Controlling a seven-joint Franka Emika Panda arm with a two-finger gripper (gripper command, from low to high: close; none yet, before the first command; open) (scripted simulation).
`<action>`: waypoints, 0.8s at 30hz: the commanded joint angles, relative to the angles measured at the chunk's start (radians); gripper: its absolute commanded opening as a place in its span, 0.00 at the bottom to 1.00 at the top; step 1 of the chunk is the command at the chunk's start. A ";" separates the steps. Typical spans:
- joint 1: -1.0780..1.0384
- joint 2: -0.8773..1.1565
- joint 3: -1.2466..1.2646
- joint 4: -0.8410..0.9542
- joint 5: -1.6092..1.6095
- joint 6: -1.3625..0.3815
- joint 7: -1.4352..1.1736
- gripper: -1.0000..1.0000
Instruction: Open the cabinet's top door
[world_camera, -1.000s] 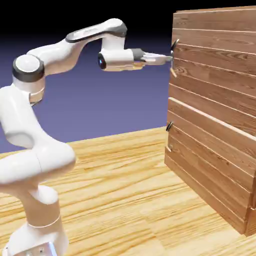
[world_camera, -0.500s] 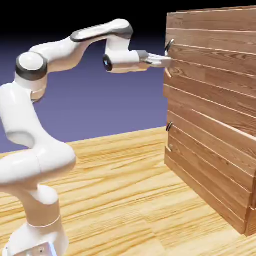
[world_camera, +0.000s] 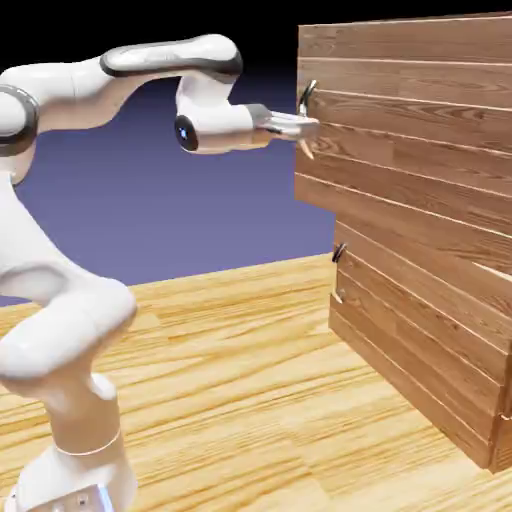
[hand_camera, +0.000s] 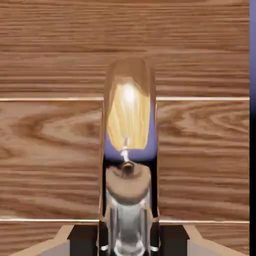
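Pincer (world_camera: 308, 127) clamped shut on handle (hand_camera: 129, 150), upper middle of frame. Top door (world_camera: 400, 160) swung ajar from cabinet (world_camera: 430, 340).

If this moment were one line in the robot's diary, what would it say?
gripper: shut on handle | top door: swung partly out | bottom door: closed | phase: pulling
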 joint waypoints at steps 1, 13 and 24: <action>0.037 0.002 -0.027 -0.020 -0.009 -0.008 -0.002 0.00; 0.471 -0.056 -0.368 -0.264 -0.241 -0.082 0.094 0.00; 0.870 -0.210 -0.692 -0.485 -0.546 -0.099 0.232 0.00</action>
